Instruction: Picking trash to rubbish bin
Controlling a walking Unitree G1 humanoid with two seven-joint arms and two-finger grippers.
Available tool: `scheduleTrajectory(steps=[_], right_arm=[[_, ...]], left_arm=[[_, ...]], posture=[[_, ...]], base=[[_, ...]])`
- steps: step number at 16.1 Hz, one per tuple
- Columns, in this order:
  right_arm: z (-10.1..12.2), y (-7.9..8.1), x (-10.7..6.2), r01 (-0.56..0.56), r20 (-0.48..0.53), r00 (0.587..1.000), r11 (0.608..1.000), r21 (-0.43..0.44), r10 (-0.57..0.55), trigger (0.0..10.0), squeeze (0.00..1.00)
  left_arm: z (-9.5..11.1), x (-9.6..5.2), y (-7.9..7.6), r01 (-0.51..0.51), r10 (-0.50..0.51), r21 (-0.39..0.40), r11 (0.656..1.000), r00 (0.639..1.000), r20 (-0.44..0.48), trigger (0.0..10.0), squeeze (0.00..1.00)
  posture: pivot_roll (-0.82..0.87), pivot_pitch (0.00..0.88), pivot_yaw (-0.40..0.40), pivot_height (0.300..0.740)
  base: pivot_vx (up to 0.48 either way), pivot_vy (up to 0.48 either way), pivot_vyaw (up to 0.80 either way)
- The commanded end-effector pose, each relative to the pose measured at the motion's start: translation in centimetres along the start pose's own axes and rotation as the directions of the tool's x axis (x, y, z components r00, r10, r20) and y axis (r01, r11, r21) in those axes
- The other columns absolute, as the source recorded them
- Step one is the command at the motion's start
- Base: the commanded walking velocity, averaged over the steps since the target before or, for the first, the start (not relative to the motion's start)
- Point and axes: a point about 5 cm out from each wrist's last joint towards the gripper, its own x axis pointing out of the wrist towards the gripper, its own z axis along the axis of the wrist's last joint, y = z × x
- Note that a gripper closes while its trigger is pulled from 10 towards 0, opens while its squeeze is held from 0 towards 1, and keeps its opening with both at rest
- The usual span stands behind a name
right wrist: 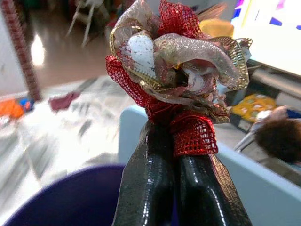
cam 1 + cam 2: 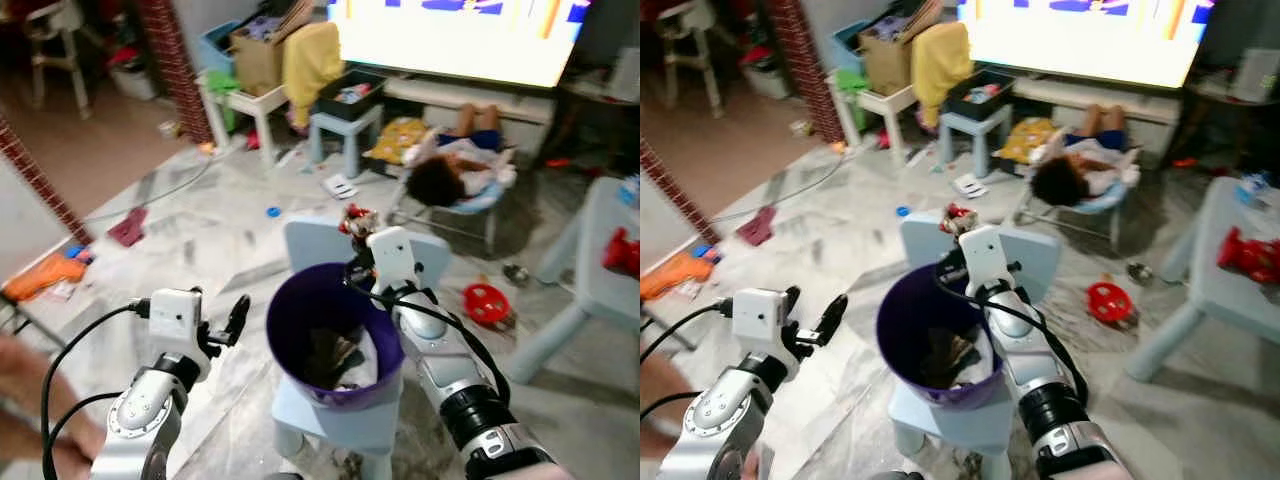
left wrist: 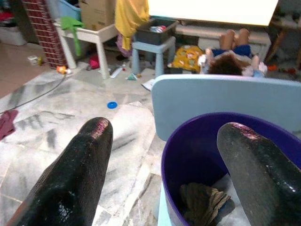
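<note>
1. The right gripper (image 1: pixel 181 136) has its two black fingers pressed together on a bunch of red and gold ribbon (image 1: pixel 174 61); the right wrist view shows the mesh and glitter of it close up, while in the head views it is a small red knot (image 2: pixel 357 222) above the far rim of the bin
2. One purple bin (image 2: pixel 290 340) stands on a pale blue child's chair (image 2: pixel 310 245), and the ribbon is held over the bin's back edge, in front of the chair's backrest
3. The left gripper (image 3: pixel 164 155) is spread wide with nothing between its fingers; it sits just left of the bin, and its wrist view looks into the bin at crumpled brown trash (image 3: pixel 204 202) on white paper
4. A person (image 2: pixel 455 165) lies on a low seat in front of one bright screen (image 2: pixel 460 30)
5. Scattered floor items: one red round toy (image 2: pixel 486 303), one dark red cloth (image 2: pixel 128 227), one blue cap (image 2: pixel 273 212)
6. A hand (image 2: pixel 25 400) shows blurred at the lower left edge
</note>
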Motion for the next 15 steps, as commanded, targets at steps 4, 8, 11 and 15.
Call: scheduleTrajectory(steps=[4, 8, 11, 15], right_arm=[[-0.3, 0.8, 0.5, -0.029, -0.007, 1.0, 0.999, 0.013, 0.029, 0.0, 0.0], [-0.3, 1.0, 0.7, -0.028, -0.016, 0.999, 1.0, 0.011, 0.028, 0.0, 0.0], [-1.2, 1.8, 0.7, -0.06, -0.051, 0.997, 0.998, -0.014, 0.059, 0.0, 0.0], [-2.3, 2.5, 0.6, -0.085, -0.119, 0.99, 0.996, -0.035, 0.08, 4.7, 0.0]], left_arm=[[-0.5, 0.0, 0.3, -0.008, 0.008, 0.006, 1.0, 0.999, -0.043, 10.0, 0.0], [-0.3, 0.3, 0.1, 0.002, -0.002, 0.004, 1.0, 0.999, -0.043, 10.0, 0.0], [-0.5, 0.5, -0.2, 0.005, -0.005, -0.003, 1.0, 0.999, -0.05, 10.0, 0.0], [-0.6, 0.8, -0.4, 0.016, -0.016, -0.007, 1.0, 0.998, -0.055, 10.0, 0.0]], posture=[[0.16, 0.06, 0.019, 0.74], [0.16, 0.068, 0.008, 0.74], [0.17, 0.065, 0.01, 0.74], [0.16, 0.061, 0.016, 0.74]], base=[[0.0, 0.0, 0.1], [0.0, 0.0, 0.0], [0.0, 0.0, 0.0], [0.0, 0.0, 0.0]])
